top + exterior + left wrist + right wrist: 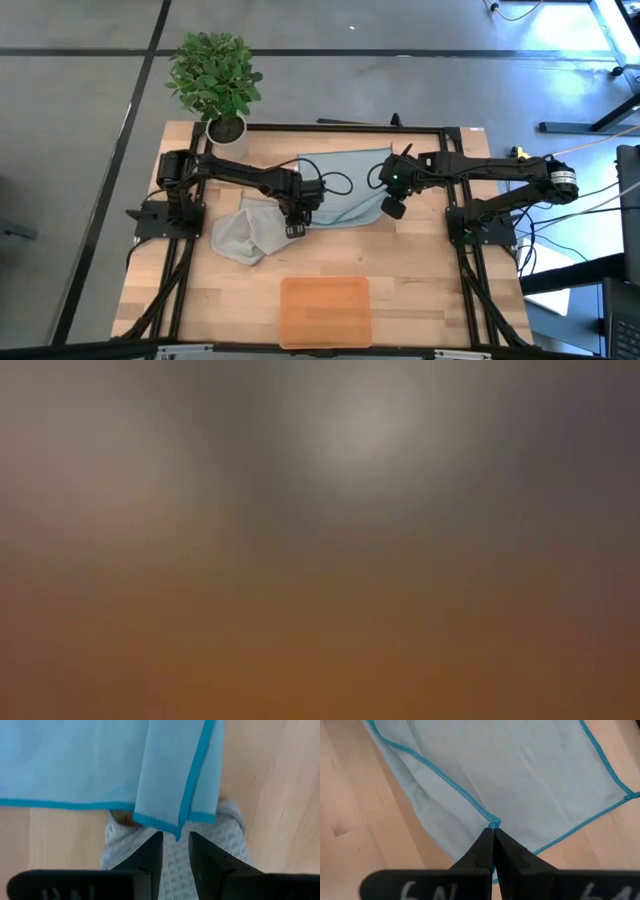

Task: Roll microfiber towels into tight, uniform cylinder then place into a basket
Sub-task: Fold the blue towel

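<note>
Currently, at the left of the counter (400,270), the grey towel (240,236) is seen lying crumpled, its right edge tucked under the near left corner of the blue towel (345,180), which is spread mid-counter. The left gripper (296,228) is lowered over that overlap, the left arm stretched rightward from its base with the wrist angled down; in the left wrist view its jaws are parted a little just above the grey weave, with nothing held between them, probably so that the folded blue corner (170,822) can be picked up. Farther right, the right gripper (493,832) is set at the blue towel's near right edge, its jaws pinched together on the stitched teal hem, seemingly so that the cloth is held taut for folding or rolling. The right arm is reached leftward from its base, elbow bent. Rolling is judged not yet begun; the basket (325,310) sits at the counter's near edge, well apart from both towels.
</note>
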You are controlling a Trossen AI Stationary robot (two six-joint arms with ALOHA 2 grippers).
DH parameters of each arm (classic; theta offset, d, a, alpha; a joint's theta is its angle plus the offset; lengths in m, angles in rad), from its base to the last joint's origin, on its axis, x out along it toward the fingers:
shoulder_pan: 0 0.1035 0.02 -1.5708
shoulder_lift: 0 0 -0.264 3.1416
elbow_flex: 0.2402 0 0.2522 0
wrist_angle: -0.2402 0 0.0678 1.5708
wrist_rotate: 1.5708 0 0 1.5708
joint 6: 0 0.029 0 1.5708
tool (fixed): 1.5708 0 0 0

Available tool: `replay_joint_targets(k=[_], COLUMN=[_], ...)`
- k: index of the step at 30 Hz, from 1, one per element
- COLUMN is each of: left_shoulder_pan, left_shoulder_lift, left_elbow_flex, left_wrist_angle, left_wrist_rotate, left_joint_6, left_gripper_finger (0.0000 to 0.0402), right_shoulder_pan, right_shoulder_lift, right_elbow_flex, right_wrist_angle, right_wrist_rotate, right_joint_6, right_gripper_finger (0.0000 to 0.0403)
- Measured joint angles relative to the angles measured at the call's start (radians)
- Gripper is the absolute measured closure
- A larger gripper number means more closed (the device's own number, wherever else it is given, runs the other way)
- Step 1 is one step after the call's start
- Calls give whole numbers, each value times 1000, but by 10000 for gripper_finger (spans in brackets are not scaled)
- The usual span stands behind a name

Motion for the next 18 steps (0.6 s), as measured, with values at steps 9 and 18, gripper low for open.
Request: replay_joint_targets(k=[9,18], left_shoulder_pan=[0,0], left_shoulder_lift=[-2,7], left_elbow_flex=[-3,-2], left_wrist_angle=[-7,69], left_wrist_rotate=[3,5], left_joint_6=[-25,-31], left_gripper_finger=[319,319], right_shoulder_pan=[0,0], right_shoulder_lift=[0,0], right_elbow_flex=[0,0], right_wrist_angle=[11,37], right_wrist_rotate=[0,1], right_joint_6=[0,1], right_gripper_finger=[393,393])
